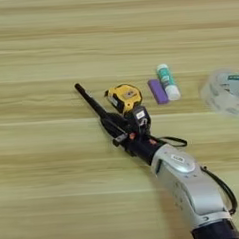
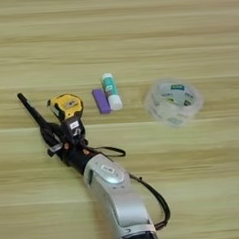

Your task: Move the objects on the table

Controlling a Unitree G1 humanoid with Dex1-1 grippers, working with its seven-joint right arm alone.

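Right tool (image 1: 117,127) clamped on slim black pen (image 1: 90,101) low on bench (image 1: 46,196), yellow tape measure (image 1: 124,97) just beside it, purple block (image 1: 158,91) touching glue stick (image 1: 168,81), clear tape roll (image 2: 173,102) apart.

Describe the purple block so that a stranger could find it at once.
On the wooden table, find the yellow tape measure near the gripper. To its right lies the purple block, beside a white glue stick. It is the only flat purple piece.
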